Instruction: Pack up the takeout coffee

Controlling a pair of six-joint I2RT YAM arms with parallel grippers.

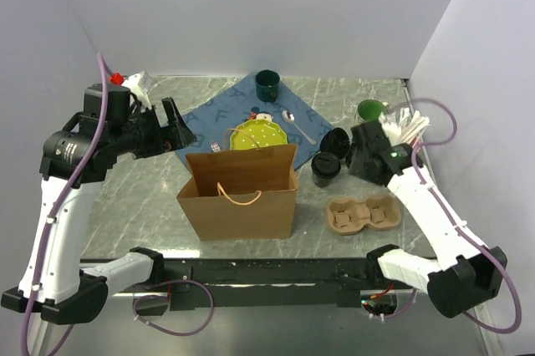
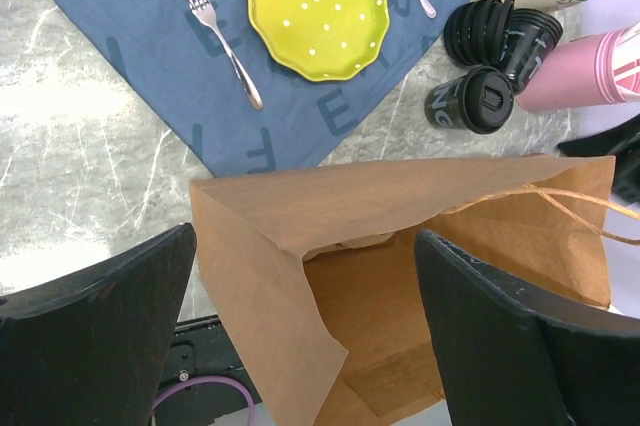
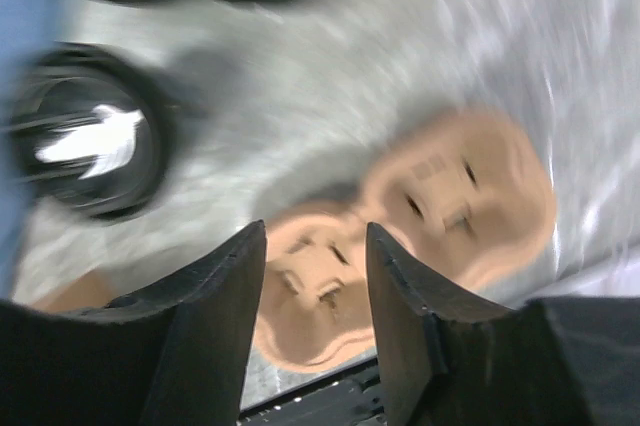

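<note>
- The left gripper is held wide open and empty over the paper bag, likely to steady it.
- The right gripper is held half open and empty near the coffee cups, which are set unpacked on the surface beside the bag.

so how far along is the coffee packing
Nothing looks packed yet. The black cups sit on the table beside the blue cloth, the pulp carrier has empty wells, and no cup shows in the paper bag. Nothing is in hand: the right gripper is near the carrier with fingers apart, and the left gripper is open above the bag. Every cup is left.
</note>
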